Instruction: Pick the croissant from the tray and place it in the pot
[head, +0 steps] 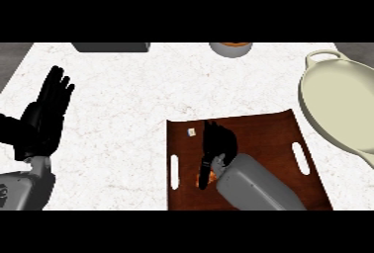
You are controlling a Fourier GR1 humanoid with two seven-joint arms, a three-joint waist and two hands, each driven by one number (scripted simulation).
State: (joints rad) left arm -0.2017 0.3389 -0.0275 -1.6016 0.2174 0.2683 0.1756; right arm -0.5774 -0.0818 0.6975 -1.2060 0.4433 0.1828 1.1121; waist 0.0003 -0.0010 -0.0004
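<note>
Counter strip [323, 153] between tray [270, 133] edge and pot [336, 99] rim

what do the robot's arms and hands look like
The left forearm and right forearm are smooth, rounded grey shells, with no cables or sleeves showing. Each ends in an all-black hand: the left hand shows long, slim fingers, and the right hand is the same plain black.

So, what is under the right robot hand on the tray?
Only an orange sliver of the croissant shows under the right robot hand, over the brown tray. The hand and forearm cover the rest.
</note>
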